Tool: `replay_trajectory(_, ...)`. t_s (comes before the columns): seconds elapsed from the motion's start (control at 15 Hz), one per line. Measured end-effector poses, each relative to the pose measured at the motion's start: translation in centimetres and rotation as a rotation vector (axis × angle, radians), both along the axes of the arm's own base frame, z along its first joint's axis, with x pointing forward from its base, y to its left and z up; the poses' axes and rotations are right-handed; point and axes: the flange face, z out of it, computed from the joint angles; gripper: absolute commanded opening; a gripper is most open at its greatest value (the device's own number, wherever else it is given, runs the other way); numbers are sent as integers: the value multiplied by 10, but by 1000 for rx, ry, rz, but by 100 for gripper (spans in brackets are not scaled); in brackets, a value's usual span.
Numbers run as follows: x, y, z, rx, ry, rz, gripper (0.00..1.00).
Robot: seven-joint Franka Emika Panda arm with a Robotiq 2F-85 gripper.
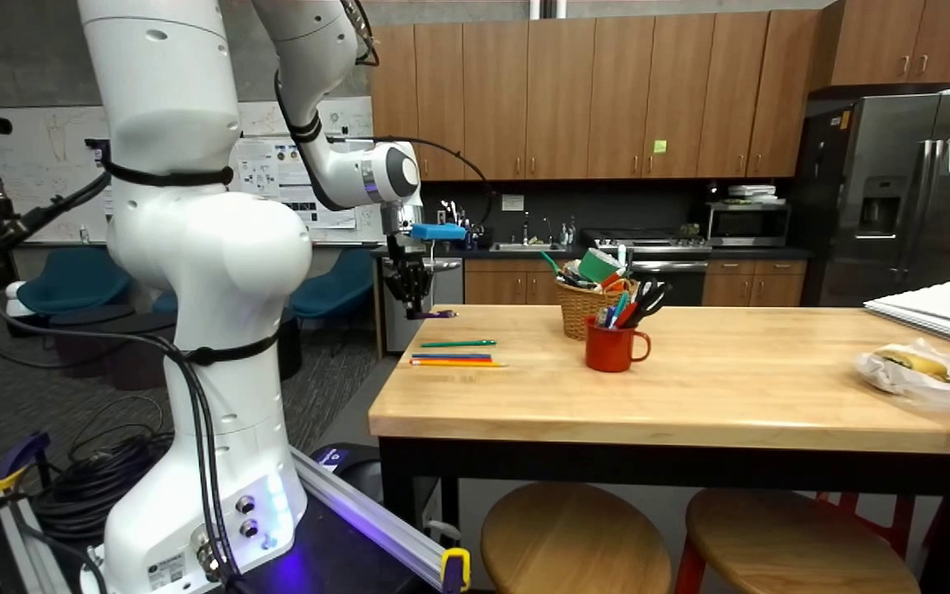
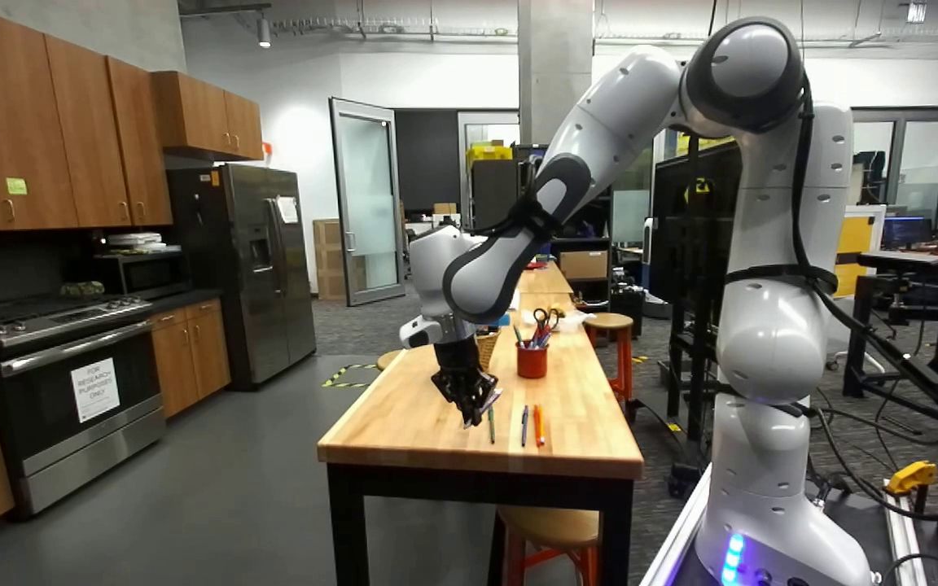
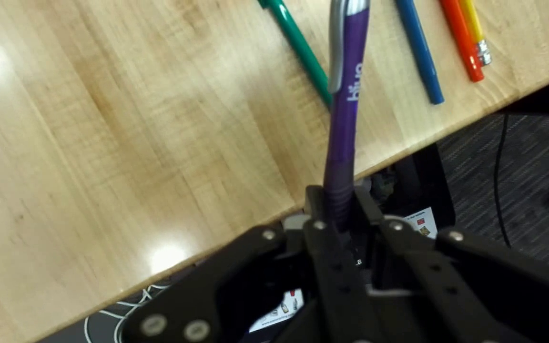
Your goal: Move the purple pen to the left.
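The purple pen (image 3: 349,109), with a silver clip and white lettering, is held at its dark ribbed end between my fingertips (image 3: 339,202) in the wrist view. My gripper is shut on it. The pen's free end points over the wooden table and crosses in front of the green pen (image 3: 303,50). In an exterior view my gripper (image 1: 416,312) is at the table's far left corner, with the pen (image 1: 444,313) sticking out sideways. In an exterior view the gripper (image 2: 473,419) holds the pen (image 2: 493,399) tilted, seemingly above the tabletop.
A blue pen (image 3: 420,52), a red-orange pen (image 3: 462,40) and a yellow pencil (image 3: 472,21) lie beside the green pen. A red mug (image 1: 609,350) and a wicker basket (image 1: 576,312) hold tools and pens. The table edge (image 3: 198,257) runs under my fingers.
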Motion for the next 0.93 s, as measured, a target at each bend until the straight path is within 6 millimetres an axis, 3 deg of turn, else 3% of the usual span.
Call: replay_trajectory(0.93,-80,-34,-13,-7,4,161,4)
